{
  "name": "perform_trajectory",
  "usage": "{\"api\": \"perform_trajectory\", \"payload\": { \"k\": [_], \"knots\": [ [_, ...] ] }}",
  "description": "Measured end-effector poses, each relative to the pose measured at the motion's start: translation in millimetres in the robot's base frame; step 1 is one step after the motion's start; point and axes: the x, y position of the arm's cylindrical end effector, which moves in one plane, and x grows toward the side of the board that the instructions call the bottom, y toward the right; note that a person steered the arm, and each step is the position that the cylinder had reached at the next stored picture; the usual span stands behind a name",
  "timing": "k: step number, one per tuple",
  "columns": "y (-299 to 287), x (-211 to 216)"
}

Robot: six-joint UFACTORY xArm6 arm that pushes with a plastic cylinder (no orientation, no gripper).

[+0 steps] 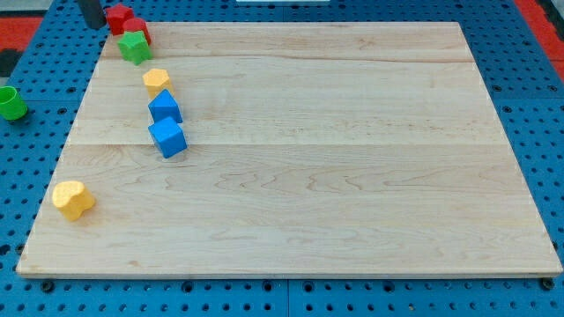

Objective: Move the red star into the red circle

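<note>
Two red blocks sit touching at the board's top left corner: one [118, 17] nearer the corner, the other [139, 29] just right of and below it. The corner one is a star, the other a circle. My tip [93, 26] is the lower end of a dark rod at the view's top left edge. It stands just left of the corner red block, close to it or touching it. A green block [135, 47] lies right below the red pair, against the lower red one.
Down the board's left side lie a yellow block [156, 81], a blue block [165, 106] and a blue cube [167, 138]. A yellow block [72, 200] sits near the bottom left. A green cylinder [11, 102] stands off the wooden board [335, 176], at the view's left.
</note>
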Motion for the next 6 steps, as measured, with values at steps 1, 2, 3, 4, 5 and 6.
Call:
{"api": "perform_trajectory", "payload": {
  "k": [1, 2, 3, 4, 5, 6],
  "knots": [
    [28.2, 1.4],
    [93.6, 34.5],
    [40.4, 40.8],
    [25.1, 40.5],
    [32.1, 58.6],
    [42.2, 83.3]
  ]
}}
